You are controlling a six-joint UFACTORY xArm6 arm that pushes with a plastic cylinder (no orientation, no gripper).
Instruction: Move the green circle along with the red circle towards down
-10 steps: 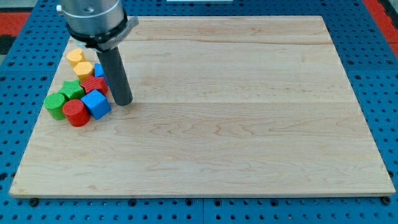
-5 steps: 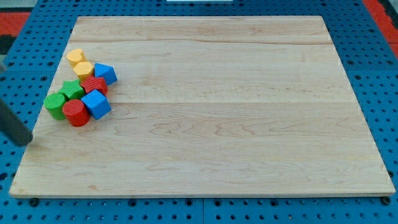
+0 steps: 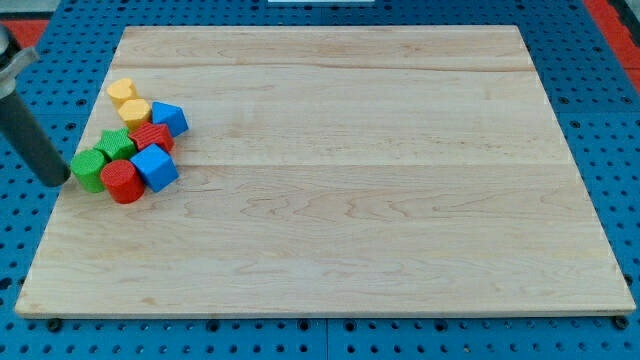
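Observation:
The green circle (image 3: 89, 170) lies near the board's left edge, touching the red circle (image 3: 123, 181) just to its lower right. My tip (image 3: 56, 179) is at the view's left, just left of the green circle, at the board's edge, very close to it or touching it. The dark rod rises from there to the upper left corner of the view.
The wooden board (image 3: 400, 180) rests on a blue pegboard. Clustered with the two circles are a green star-like block (image 3: 118, 144), a red block (image 3: 152, 136), two blue blocks (image 3: 154, 166) (image 3: 169, 118) and two yellow blocks (image 3: 122, 92) (image 3: 134, 110).
The rod left the right side of the cluster, swung out past the board's left edge, then moved up and right to the green circle's left side. The blocks have not moved.

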